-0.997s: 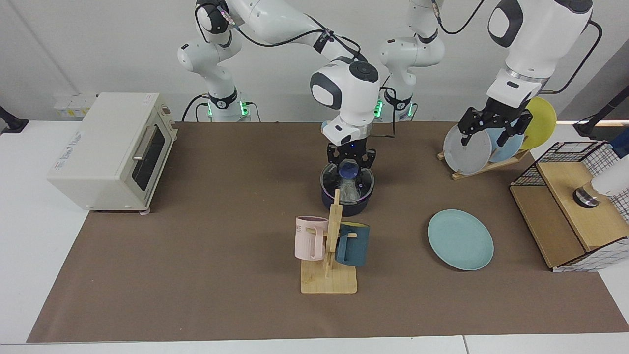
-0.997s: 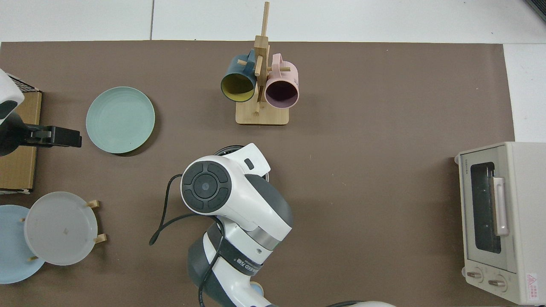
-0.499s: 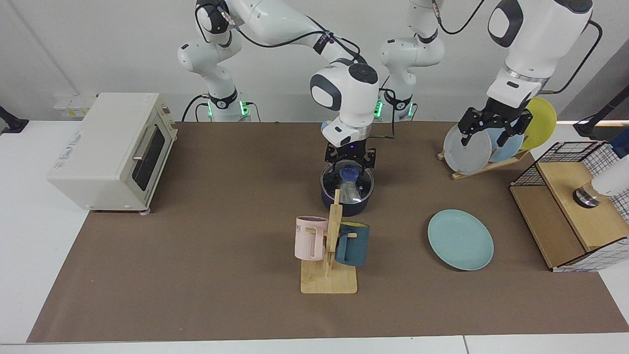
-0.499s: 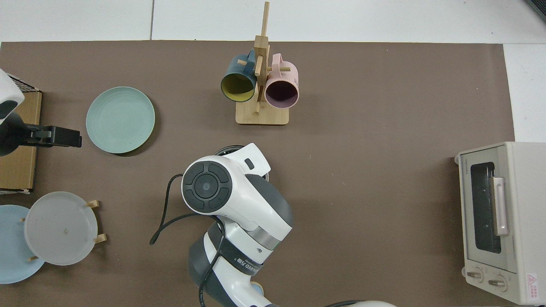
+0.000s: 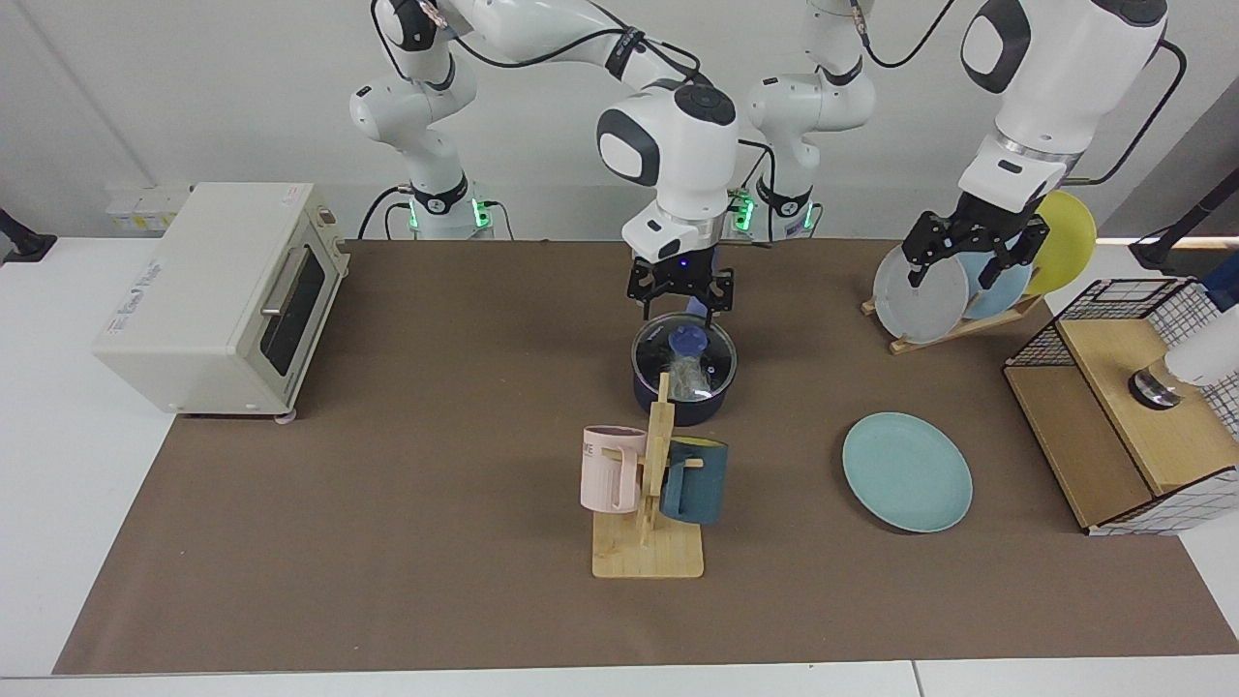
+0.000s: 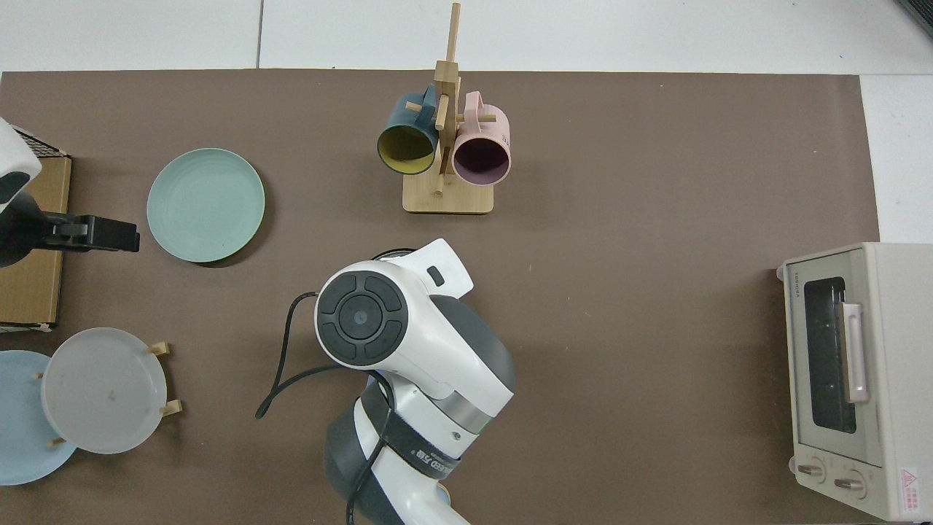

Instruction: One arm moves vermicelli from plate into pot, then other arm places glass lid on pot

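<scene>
- Cream toaster oven [image 5: 218, 295] sits far out on the facing view's far-left edge, not involved.
- My right gripper [image 5: 679, 298] hangs just above the pot [image 5: 683, 373], fingers apart, holding nothing, clear of the knob.
- Glass lid [image 5: 684, 350] sits on the pot rim and looks level; vermicelli [image 5: 689, 376] shows through it, inside the pot.
- Mug rack [image 5: 650, 484] stands in front of the pot and hides part of its near wall.
- Teal plate [image 5: 907, 471] lies flat, bare, well apart from the pot.
- My left gripper [image 5: 963, 257] waits up by the dish rack [image 5: 953, 324], fingers spread, nothing held.
- Handling, my guess: lid is rigid, fragile and slippery at the rim, so the blue knob is the only sensible hold. Vermicelli is light, soft and springy, with strands that could snag; pinch the middle of the tangle.
- Views: facing view shows lid, noodles and both grippers. Top view hides nearly all of the pot under my right arm, with only a sliver of dark rim [image 6: 390, 256] visible. It does confirm the plate is bare and looks down into the two mugs.
- Pot handle: can't see it in either view.
</scene>
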Controlling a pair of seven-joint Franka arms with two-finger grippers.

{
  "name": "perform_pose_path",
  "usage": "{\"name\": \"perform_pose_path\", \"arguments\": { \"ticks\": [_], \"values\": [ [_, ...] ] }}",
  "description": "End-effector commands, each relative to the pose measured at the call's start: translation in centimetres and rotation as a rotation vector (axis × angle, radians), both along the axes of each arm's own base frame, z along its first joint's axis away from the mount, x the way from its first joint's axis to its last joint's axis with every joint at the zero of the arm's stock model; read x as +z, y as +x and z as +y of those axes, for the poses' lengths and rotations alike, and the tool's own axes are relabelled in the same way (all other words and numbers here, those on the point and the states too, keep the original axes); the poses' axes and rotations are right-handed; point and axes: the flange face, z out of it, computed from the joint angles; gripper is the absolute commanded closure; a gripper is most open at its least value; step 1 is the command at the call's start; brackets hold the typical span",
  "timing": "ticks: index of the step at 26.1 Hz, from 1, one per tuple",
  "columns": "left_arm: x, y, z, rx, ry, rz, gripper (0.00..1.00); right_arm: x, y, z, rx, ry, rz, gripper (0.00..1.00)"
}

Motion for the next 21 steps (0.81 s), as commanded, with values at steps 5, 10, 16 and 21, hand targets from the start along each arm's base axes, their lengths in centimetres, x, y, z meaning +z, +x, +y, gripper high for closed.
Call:
{"name": "perform_pose_path", "arguments": {
  "ticks": [5,10,16,21],
  "values": [
    [0.5,-0.2,0.0,0.01,-0.006,0.01,0.0,8.9,1.5,-11.4,0.141,-0.045,0.025,0.01],
    [0.5,-0.2,0.0,0.01,-0.006,0.01,0.0,11.4,2.4,-17.6,0.211,-0.067,0.066,0.01],
    [0.5,-0.2,0.0,0.01,-0.006,0.01,0.0,13.3,3.1,-25.3,0.212,-0.038,0.069,0.01],
    [0.5,-0.2,0.0,0.01,-0.006,0.01,0.0,13.2,1.8,-29.6,0.162,-0.044,0.083,0.01]
  ]
}}
